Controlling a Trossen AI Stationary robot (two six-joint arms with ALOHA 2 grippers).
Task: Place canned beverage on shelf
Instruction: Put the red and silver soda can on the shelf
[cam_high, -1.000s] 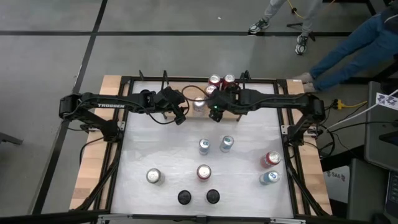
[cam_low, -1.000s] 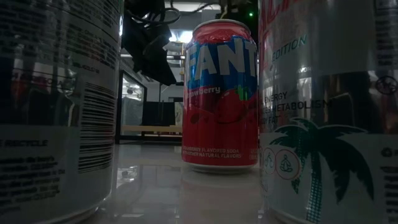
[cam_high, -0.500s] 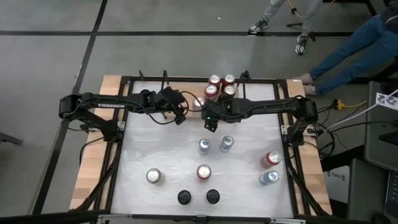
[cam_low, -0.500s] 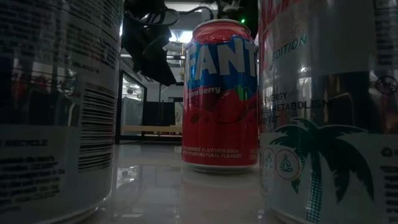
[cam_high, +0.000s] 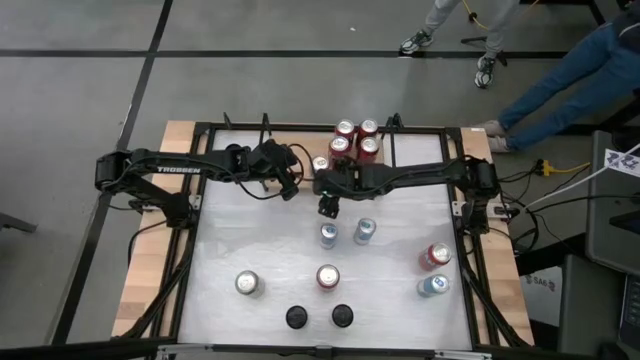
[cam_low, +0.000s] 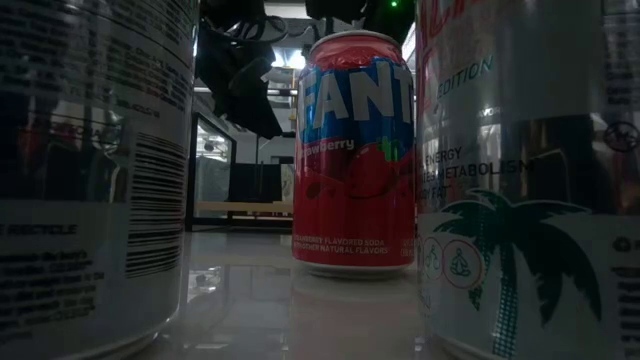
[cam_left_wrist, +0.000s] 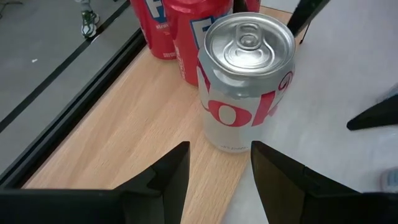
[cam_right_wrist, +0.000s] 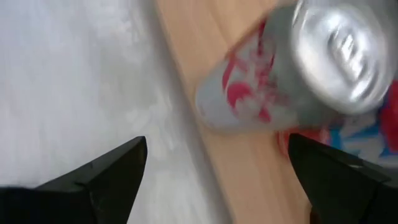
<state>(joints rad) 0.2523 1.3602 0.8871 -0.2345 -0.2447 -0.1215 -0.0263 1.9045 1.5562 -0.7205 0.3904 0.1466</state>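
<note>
A silver can with red lettering (cam_left_wrist: 247, 74) stands upright on its base at the near edge of the light-wood shelf (cam_left_wrist: 143, 124); it also shows in the high view (cam_high: 320, 163). Several red cans (cam_high: 353, 137) stand on the shelf behind it. My left gripper (cam_left_wrist: 217, 155) is open, its fingers just short of the silver can on either side; in the high view (cam_high: 292, 188) it is left of the can. My right gripper (cam_high: 327, 207) is open and empty over the white table, on the near side of the shelf; its wrist view (cam_right_wrist: 217, 149) looks at the silver can (cam_right_wrist: 280, 74).
Loose cans stand on the white table: two at mid-table (cam_high: 328, 235) (cam_high: 364, 231), two at the right (cam_high: 436, 256) (cam_high: 432, 286), and two near the front (cam_high: 327, 276) (cam_high: 247, 283). Two black round things (cam_high: 296, 317) (cam_high: 342, 317) sit at the front edge. People's legs (cam_high: 560, 75) show beyond the table.
My right gripper has drawn back from the shelf, going toward the table's near edge and a little toward its left, away from the silver can. The silver can stays upright on the shelf.
</note>
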